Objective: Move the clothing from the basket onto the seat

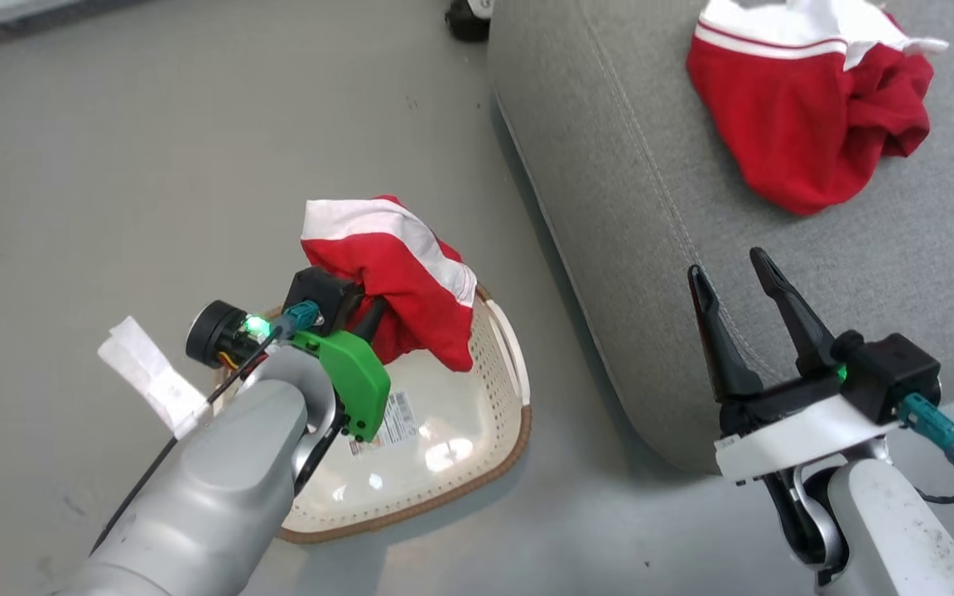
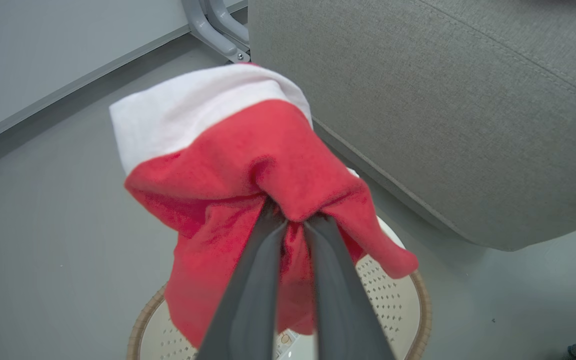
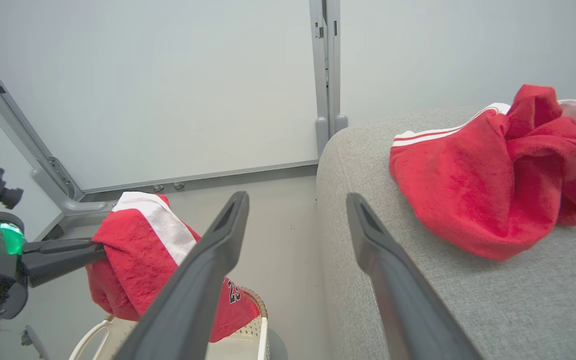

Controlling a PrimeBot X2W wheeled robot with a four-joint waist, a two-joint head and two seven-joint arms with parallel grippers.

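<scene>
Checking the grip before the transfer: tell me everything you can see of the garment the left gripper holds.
The garment is soft, fleecy-looking red fabric with a broad white stripe and a dark printed number. It hangs bunched from the shut left gripper, which pinches a fold. It droops over the basket; whether it touches it is unclear. It is off the seat.

It looked like a lab test bay. A bare grey floor [image 1: 154,165] filled the left. White partition panels [image 3: 168,90] on metal posts [image 3: 325,75] stood behind the seat [image 1: 651,207].
</scene>
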